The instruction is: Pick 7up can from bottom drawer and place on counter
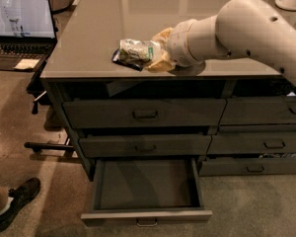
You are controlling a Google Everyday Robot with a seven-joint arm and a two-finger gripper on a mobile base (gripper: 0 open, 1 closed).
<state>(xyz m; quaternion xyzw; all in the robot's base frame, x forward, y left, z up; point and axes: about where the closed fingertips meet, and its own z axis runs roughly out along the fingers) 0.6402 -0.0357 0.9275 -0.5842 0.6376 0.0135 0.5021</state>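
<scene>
Holding 7up can (135,52), pincer (151,56) over counter (89,28)

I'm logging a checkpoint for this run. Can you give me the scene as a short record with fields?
gripper: above the counter near its front edge, fingers closed on the 7up can
7up can: sideways in the gripper, low over the counter; contact with the surface unclear
bottom drawer: pulled open, nothing visible inside
dark packet: on the counter at the can's left end
laptop: open, far left
</scene>
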